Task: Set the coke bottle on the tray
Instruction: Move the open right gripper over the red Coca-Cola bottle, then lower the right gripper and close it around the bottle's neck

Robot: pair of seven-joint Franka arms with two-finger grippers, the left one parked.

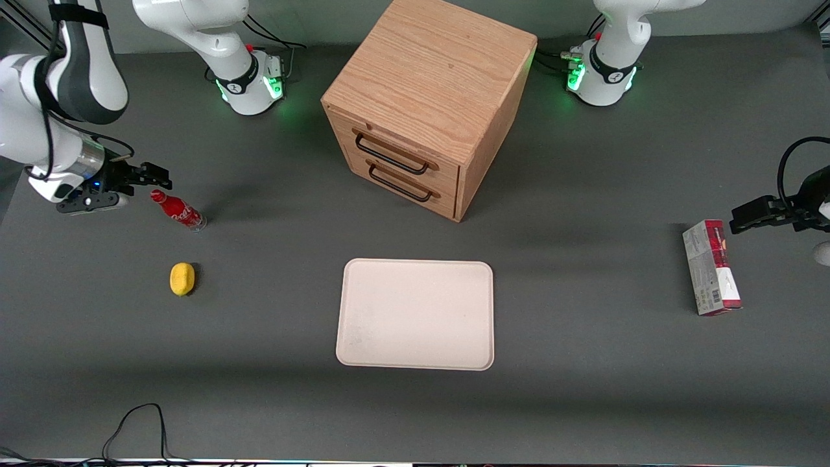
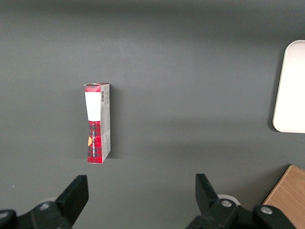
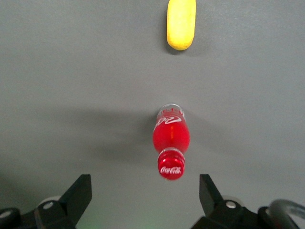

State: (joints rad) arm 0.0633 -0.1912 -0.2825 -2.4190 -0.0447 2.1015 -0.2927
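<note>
The coke bottle (image 1: 177,210) is small, slim and red with a red cap and white lettering. It stands on the grey table toward the working arm's end. In the right wrist view the coke bottle (image 3: 170,143) shows cap-first between the two fingers. My gripper (image 1: 155,176) hovers well above and beside the bottle's cap, open and empty; in the right wrist view the gripper (image 3: 145,195) has its jaws spread wide. The cream-white tray (image 1: 415,314) lies flat in the middle of the table, nearer the front camera than the cabinet, and holds nothing.
A yellow lemon (image 1: 182,279) lies nearer the front camera than the bottle; it also shows in the right wrist view (image 3: 181,23). A wooden two-drawer cabinet (image 1: 425,97) stands at mid-table. A red-and-grey carton (image 1: 711,267) lies toward the parked arm's end.
</note>
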